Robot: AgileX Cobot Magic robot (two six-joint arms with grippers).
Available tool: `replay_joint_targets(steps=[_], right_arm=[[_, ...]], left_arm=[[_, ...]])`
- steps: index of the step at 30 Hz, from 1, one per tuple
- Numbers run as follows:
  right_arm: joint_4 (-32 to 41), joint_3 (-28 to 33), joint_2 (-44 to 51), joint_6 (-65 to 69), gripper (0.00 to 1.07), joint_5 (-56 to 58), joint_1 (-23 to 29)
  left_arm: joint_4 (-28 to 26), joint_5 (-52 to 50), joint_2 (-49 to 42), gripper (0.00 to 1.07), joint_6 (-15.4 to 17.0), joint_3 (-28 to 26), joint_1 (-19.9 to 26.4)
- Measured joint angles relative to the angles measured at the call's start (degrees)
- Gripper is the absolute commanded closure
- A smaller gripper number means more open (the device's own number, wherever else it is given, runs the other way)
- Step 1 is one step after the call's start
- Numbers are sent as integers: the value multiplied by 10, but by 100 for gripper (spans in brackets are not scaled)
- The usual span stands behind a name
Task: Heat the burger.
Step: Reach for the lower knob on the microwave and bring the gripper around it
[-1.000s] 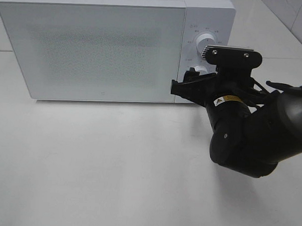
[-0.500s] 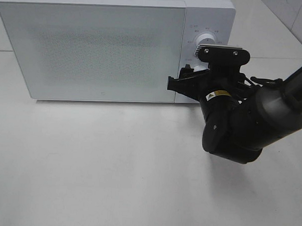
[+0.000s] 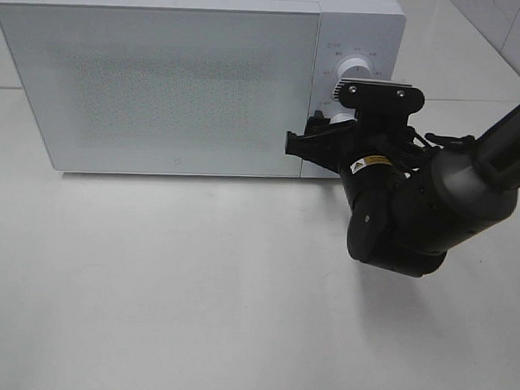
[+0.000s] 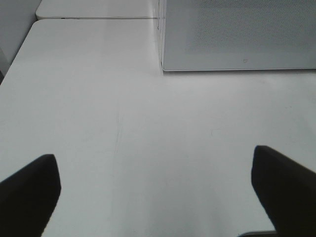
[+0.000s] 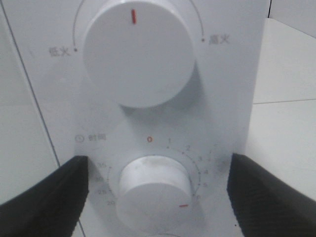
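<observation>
Microwave (image 3: 161, 87): white, door shut, on white surface (image 3: 194, 313). Right gripper (image 5: 157, 197): fingers (image 5: 44, 197) wide, flanking lower dial (image 5: 155, 187) without touching it. Left gripper (image 4: 155, 197): fingers (image 4: 29, 192) wide, above the surface. Burger: not visible in any view.

Glossy black arm (image 3: 405, 223) bears yellow warning sticker (image 3: 375, 162); right end effector (image 5: 158, 195) black.
</observation>
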State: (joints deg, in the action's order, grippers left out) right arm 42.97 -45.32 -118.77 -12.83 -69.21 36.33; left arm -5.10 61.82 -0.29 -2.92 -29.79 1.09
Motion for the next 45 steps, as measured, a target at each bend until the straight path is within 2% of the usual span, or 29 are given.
replay_joint_targets(steps=[8, 13, 15, 17, 18, 19, 20, 21, 22, 23, 24, 25, 27, 45], right_arm=[[-5, -1, -7, 0, 31, 0, 0], [-5, -1, -7, 0, 39, 0, 0], [-5, -1, -7, 0, 48, 0, 0], [-5, -1, -7, 0, 52, 0, 0], [-5, -1, -8, 0, 62, 0, -1], [-5, -1, -8, 0, 62, 0, -1], [-5, -1, -8, 0, 68, 0, -1], [-6, -1, -8, 0, 80, 0, -1], [-6, -1, -8, 0, 80, 0, -1], [-6, -1, -8, 1, 86, 0, -1], [-6, -1, -8, 1, 97, 0, -1], [-6, -1, -8, 1, 97, 0, -1], [-6, -1, -8, 1, 107, 0, -1], [-7, -1, -8, 57, 107, 0, -1]], left_arm=[[0, 0, 0, 9, 0, 0, 0], [0, 0, 0, 9, 0, 0, 0], [0, 0, 0, 9, 0, 0, 0], [0, 0, 0, 9, 0, 0, 0], [0, 0, 0, 9, 0, 0, 0], [0, 0, 0, 9, 0, 0, 0], [0, 0, 0, 9, 0, 0, 0], [0, 0, 0, 9, 0, 0, 0], [0, 0, 0, 9, 0, 0, 0], [0, 0, 0, 9, 0, 0, 0], [0, 0, 0, 9, 0, 0, 0], [0, 0, 0, 9, 0, 0, 0], [0, 0, 0, 9, 0, 0, 0], [0, 0, 0, 9, 0, 0, 0]])
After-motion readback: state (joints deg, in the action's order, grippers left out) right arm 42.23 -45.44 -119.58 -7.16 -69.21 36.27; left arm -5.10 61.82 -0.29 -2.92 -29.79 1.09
